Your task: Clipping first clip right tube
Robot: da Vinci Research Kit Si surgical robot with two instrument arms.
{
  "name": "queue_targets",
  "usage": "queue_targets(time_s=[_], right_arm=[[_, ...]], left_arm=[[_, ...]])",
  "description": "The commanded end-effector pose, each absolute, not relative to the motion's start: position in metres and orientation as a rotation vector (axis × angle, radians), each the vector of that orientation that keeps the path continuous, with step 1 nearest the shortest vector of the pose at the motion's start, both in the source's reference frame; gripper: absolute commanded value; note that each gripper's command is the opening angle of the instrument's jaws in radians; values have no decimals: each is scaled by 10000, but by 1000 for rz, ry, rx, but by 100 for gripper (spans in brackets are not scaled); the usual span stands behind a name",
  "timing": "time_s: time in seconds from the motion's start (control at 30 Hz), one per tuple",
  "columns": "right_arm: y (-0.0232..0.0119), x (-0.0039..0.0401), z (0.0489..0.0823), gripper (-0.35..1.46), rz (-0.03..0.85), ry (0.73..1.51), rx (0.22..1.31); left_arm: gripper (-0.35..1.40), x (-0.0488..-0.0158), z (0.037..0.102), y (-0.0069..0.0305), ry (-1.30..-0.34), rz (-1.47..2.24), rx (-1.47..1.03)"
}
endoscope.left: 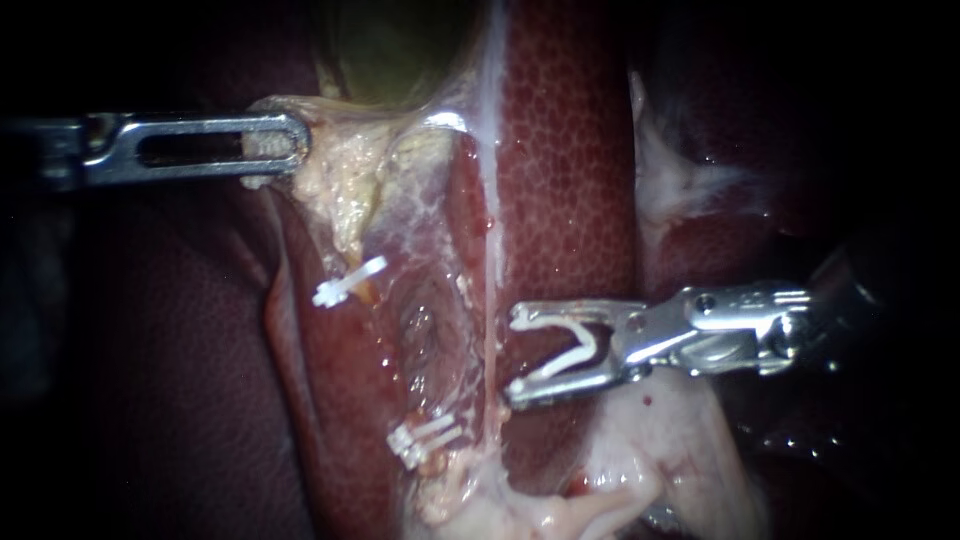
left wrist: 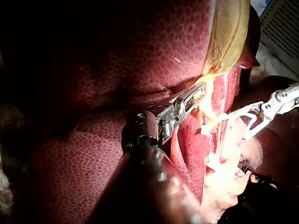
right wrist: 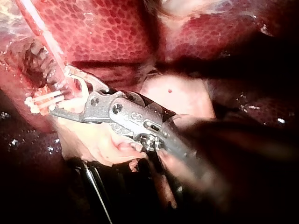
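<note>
right instrument (endoscope.left: pixel 513 355) claw wide, holding clip (endoscope.left: pixel 580 350) | right tube (endoscope.left: pixel 490 300) just beyond tips | left instrument (endoscope.left: pixel 295 148) claw grips tissue (endoscope.left: pixel 340 180)

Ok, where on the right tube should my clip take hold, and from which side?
Likely its bare middle stretch: the right tube runs taut and upright, and the right instrument faces it crosswise, its jaws holding the clip spread wide. Come in from the endoscope view's right.
</note>
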State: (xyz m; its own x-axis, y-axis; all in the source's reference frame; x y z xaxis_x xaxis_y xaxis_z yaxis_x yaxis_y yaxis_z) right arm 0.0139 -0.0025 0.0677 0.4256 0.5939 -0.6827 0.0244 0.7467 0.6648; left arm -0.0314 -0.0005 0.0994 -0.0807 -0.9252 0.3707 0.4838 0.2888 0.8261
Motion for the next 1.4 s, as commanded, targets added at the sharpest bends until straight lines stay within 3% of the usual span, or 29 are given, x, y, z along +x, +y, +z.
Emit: queue_targets(time_s=[0.03, 0.63, 1.1, 1.27, 1.4], right_arm=[[-27, 141, 682, 60, 395, 1081, 666], [-48, 171, 729, 59, 436, 1061, 706], [-64, 194, 741, 51, 485, 1104, 862], [-65, 195, 743, 42, 504, 1097, 883], [-64, 191, 745, 24, 517, 1090, 894]], left_arm=[[-35, -314, 995, -5, -1110, -1259, 518], [-35, -315, 993, -7, -1096, -1253, 513], [-35, -315, 992, -8, -1095, -1254, 513], [-35, -315, 991, -8, -1095, -1254, 512], [-35, -315, 991, -8, -1095, -1254, 512]])
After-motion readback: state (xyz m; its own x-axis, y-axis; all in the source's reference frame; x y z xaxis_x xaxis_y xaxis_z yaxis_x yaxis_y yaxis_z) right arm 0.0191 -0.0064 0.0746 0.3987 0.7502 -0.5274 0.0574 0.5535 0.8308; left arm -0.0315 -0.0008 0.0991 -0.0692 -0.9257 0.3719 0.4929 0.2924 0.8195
